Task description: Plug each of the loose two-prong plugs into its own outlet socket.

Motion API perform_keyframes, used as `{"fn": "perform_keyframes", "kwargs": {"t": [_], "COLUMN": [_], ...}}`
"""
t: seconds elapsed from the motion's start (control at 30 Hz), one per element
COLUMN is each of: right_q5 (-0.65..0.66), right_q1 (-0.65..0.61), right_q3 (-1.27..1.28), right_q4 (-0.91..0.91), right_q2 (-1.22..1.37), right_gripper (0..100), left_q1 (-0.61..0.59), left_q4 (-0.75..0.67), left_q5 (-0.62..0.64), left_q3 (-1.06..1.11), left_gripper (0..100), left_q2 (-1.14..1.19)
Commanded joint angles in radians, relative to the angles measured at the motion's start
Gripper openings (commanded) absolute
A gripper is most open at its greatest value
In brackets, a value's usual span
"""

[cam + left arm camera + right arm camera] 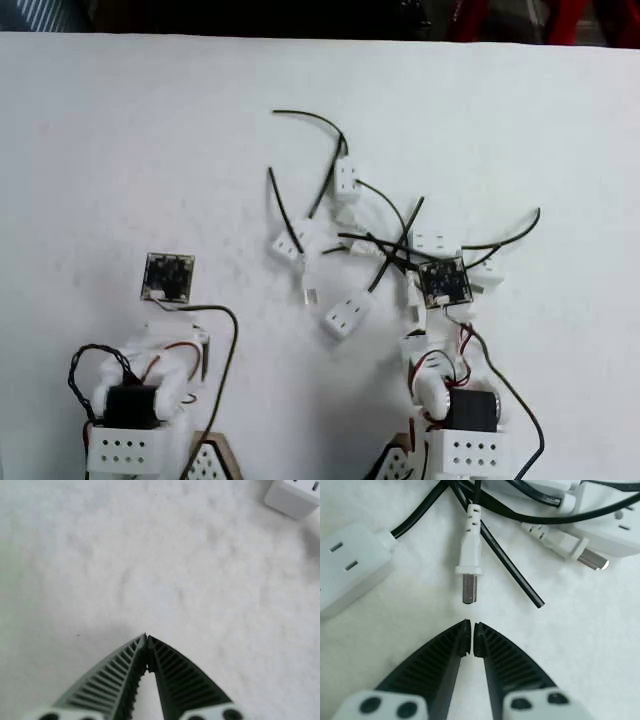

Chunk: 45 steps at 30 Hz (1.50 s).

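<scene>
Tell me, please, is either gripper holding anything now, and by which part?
Nothing is held. The left gripper is shut over bare table; the right gripper is shut too, its tips just short of the prongs of a white plug.

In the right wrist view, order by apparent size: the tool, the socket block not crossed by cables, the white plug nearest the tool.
1. The right tool: largest, but nearest the camera, so not a fair comparison.
2. The socket block, partly cut off at the edge.
3. The white plug: smallest.
</scene>
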Motion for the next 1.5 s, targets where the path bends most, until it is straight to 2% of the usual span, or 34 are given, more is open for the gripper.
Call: {"fn": "perform_keyframes", "kwargs": {"t": [0.0, 0.9, 1.0, 1.17, 1.47], "right_q5": [-0.008, -0.008, -0.008, -0.008, -0.008], "right_q1": [0.012, 0.008, 0.015, 0.051, 0.064], "right_q3": [0.011, 0.011, 0.003, -0.132, -0.503], "right_q4": [0.001, -0.001, -0.053, -0.136, -0.082], "right_q2": [-0.004, -0.004, -0.004, -0.004, 0.01], "right_gripper": [1.8, 1.8, 1.8, 1.8, 1.8], "left_q1": [0.01, 0.007, 0.007, 0.005, 0.005], "left_q4": [-0.003, -0.003, -0.003, -0.003, -0.003], "left_q5": [-0.003, -0.003, -0.003, -0.006, -0.008], "left_q3": [-0.008, -0.008, -0.008, -0.008, -0.008], "left_gripper": [2, 2, 2, 2, 2], "left_q2": [-0.018, -0.018, -0.018, -0.018, -0.018]}}
